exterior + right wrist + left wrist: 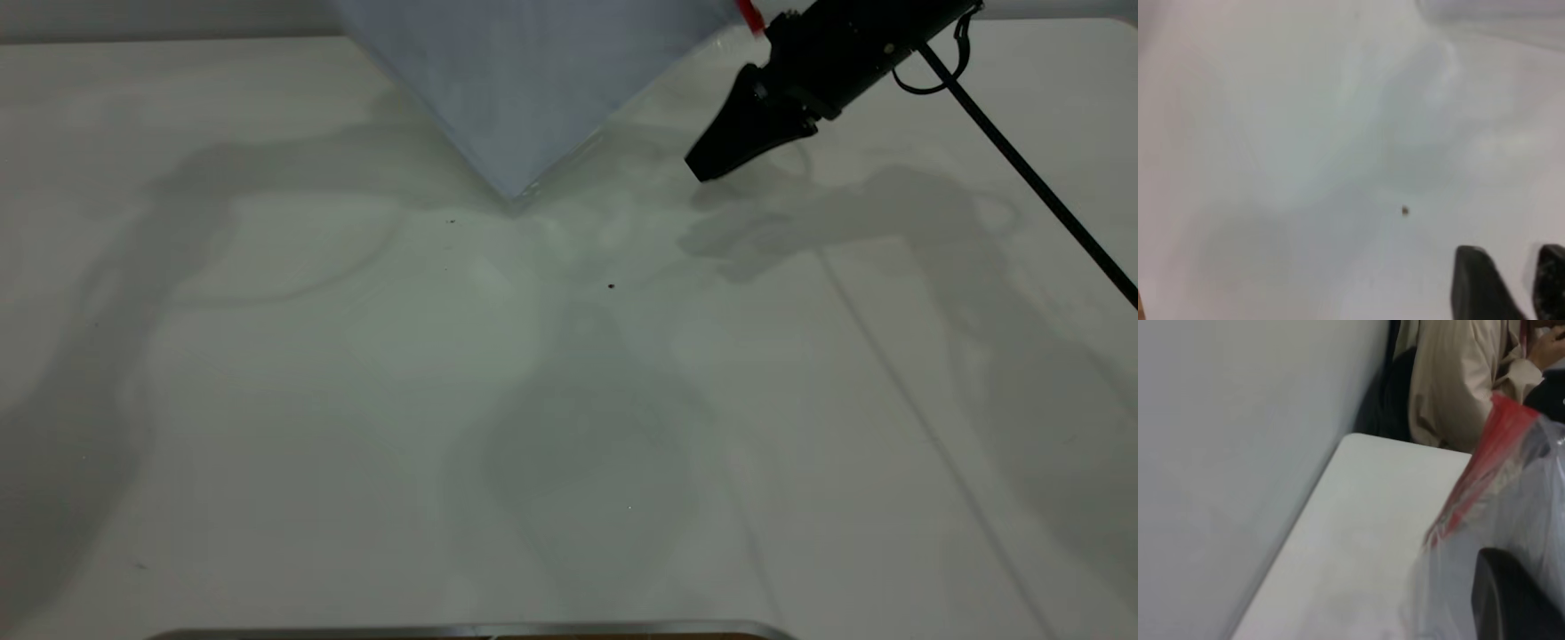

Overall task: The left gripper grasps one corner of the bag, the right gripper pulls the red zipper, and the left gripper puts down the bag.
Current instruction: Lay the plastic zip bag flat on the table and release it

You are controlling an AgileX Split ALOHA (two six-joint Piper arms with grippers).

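Bag (pixel 533 80) hangs lifted at the upper centre of the exterior view, turned diamond-wise, its lowest corner touching or nearly touching the white table (pixel 356 400). Pale blue-white sheets fill the clear pouch. A scrap of the red zipper (pixel 749 16) shows at the top edge of that frame, just beside my right gripper (pixel 707 164), which is at the upper right with a thin black cable (pixel 1022 164) trailing off to the right.

My left gripper (pixel 1511 600) is out of the exterior frame. In its wrist view only a dark jaw shows at the lower right, behind crumpled clear plastic, with the red strip running up to the upper right; it seems to have the bag's corner, but I cannot tell how its jaws stand. A person in a beige coat (pixel 1458 380) sits beyond the table's far end.

My right gripper's two jaws sit at the lower right of its wrist view, slightly parted, with nothing between them and only bare table beneath.

I judge the zipper step is in hand or just finished; how far the zipper has run, I cannot see. If done, next is for my left gripper to lower the bag flat and release.
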